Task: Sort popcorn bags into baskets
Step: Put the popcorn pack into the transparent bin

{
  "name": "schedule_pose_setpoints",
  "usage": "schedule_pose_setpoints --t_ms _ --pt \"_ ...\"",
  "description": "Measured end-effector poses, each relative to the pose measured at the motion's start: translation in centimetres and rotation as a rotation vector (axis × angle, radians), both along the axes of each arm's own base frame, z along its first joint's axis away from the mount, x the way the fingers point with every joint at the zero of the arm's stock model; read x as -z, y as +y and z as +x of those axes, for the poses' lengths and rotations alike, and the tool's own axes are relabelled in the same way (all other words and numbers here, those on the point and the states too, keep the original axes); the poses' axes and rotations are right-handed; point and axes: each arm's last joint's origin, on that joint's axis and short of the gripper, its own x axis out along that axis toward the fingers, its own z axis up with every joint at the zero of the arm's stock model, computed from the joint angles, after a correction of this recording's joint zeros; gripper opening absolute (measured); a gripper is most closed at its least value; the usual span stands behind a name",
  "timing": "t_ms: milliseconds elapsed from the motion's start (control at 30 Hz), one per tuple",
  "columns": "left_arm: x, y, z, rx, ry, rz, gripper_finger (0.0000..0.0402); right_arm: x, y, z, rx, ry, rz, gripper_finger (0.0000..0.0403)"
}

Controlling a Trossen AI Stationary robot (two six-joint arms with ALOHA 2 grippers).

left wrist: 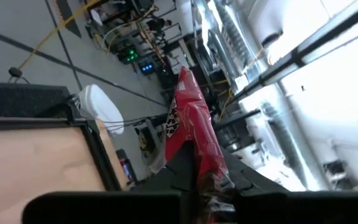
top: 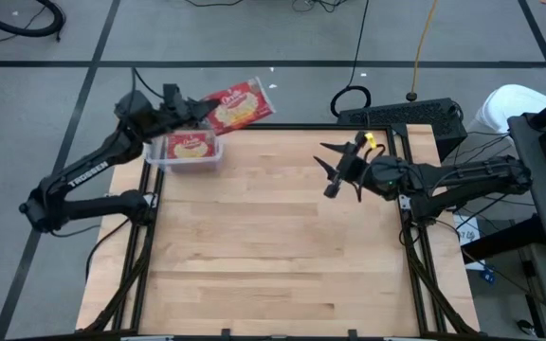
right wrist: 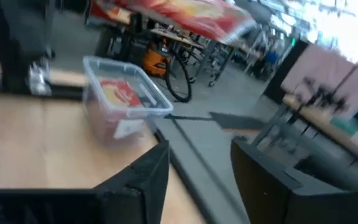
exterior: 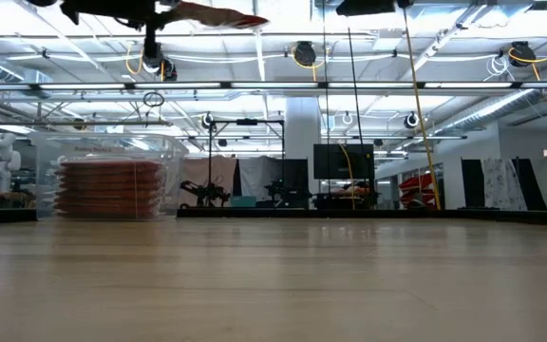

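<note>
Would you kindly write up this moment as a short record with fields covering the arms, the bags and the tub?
left gripper: shut on a popcorn bag, held in the air past the table's far left corner
right gripper: open, empty, above the table's far right part
basket: clear tub at the far left corner, stacked with popcorn bags
table: bare wood, no loose bags in view

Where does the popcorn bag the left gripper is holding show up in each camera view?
High: bag upper middle, past the table's far edge.
Low: top left, edge-on.
Left wrist: centre, clamped in the left gripper.
Right wrist: top.
Shared landmark: the tub, except in left wrist.
</note>
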Motion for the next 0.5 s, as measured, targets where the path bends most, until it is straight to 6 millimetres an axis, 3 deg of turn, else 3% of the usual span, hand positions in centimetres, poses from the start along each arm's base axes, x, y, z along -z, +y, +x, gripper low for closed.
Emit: schedule_pose_setpoints --t_ms 233,500 --pt "0.2 1.1 -2.3 0.006 0.102 0.127 0.0019 0.1 -0.6 0.1 0.079 -0.233 0.331 0.0138" --pt "2.0 2.2 -3.9 0.026 0.288 0.184 0.0027 0.3 -0.6 0.1 0.095 -0.250 0.391 0.0115"
